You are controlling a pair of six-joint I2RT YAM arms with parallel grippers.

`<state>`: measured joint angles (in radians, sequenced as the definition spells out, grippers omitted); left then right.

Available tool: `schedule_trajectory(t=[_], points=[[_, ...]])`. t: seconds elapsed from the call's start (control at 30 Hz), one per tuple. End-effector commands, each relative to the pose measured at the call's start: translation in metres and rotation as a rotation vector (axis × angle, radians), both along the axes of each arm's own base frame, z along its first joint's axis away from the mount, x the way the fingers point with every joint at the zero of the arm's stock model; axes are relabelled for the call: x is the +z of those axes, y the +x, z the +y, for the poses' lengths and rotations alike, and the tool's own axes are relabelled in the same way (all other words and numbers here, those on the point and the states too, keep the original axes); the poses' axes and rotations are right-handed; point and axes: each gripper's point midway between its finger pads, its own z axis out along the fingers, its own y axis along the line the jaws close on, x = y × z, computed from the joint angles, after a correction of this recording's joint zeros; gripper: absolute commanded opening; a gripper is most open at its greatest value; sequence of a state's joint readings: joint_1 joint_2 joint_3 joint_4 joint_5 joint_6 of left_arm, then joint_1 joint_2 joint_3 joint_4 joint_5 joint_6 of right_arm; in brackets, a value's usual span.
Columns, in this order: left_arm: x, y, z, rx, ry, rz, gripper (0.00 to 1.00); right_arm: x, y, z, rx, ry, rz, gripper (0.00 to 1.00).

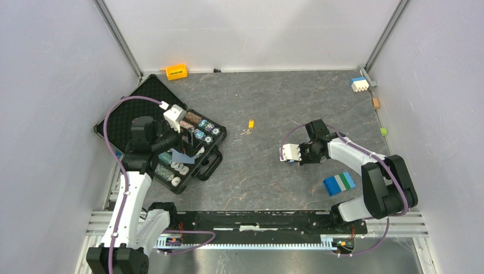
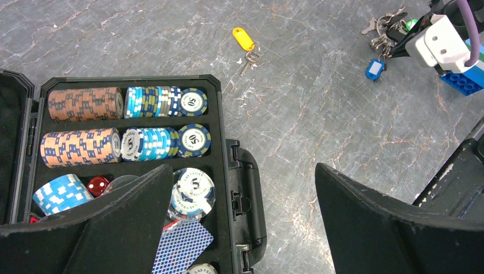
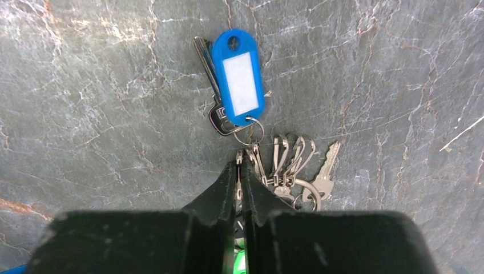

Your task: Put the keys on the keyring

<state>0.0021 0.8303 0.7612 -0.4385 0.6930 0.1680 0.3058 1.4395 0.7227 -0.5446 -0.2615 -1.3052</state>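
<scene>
The right claw [image 3: 240, 164] is pinching together on a thin loop of the keyring [image 3: 288, 171], which is lying with the blue-tagged key [image 3: 240, 80] on the right half of the desk [image 1: 274, 97]. So slim a hold is risking a slip or twist on lifting. The left claw [image 2: 242, 171] is gaping wide over the chip case [image 2: 224, 131], with the yellow-tagged key [image 2: 244, 41] lying well apart.

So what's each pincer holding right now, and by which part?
Right pincer pinches the silver key bunch by a thin metal loop; left pincer holds nothing.
</scene>
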Motion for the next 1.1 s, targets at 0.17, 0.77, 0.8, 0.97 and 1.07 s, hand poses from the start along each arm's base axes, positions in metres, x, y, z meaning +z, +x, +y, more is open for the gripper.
schedule_trajectory(t=[0.17, 0.77, 0.8, 0.97, 1.07], points=[[0.016, 0.006, -0.010, -0.073, -0.014, -0.055, 1.00, 0.042, 0.004, 0.035, 0.025, 0.190, -0.012, 0.00], [0.060, -0.014, -0.169, -0.602, 0.008, -0.078, 0.74, 0.203, -0.035, 0.138, 0.097, 0.941, 0.165, 0.00], [0.059, -0.014, -0.175, -0.624, 0.019, -0.065, 0.69, 0.210, -0.037, 0.143, 0.117, 0.972, 0.176, 0.00], [0.060, -0.026, -0.202, -0.761, 0.040, -0.085, 0.45, 0.226, -0.042, 0.159, 0.180, 1.040, 0.198, 0.00], [0.059, -0.034, -0.214, -0.825, 0.060, -0.128, 0.45, 0.226, -0.049, 0.164, 0.205, 1.055, 0.216, 0.00]])
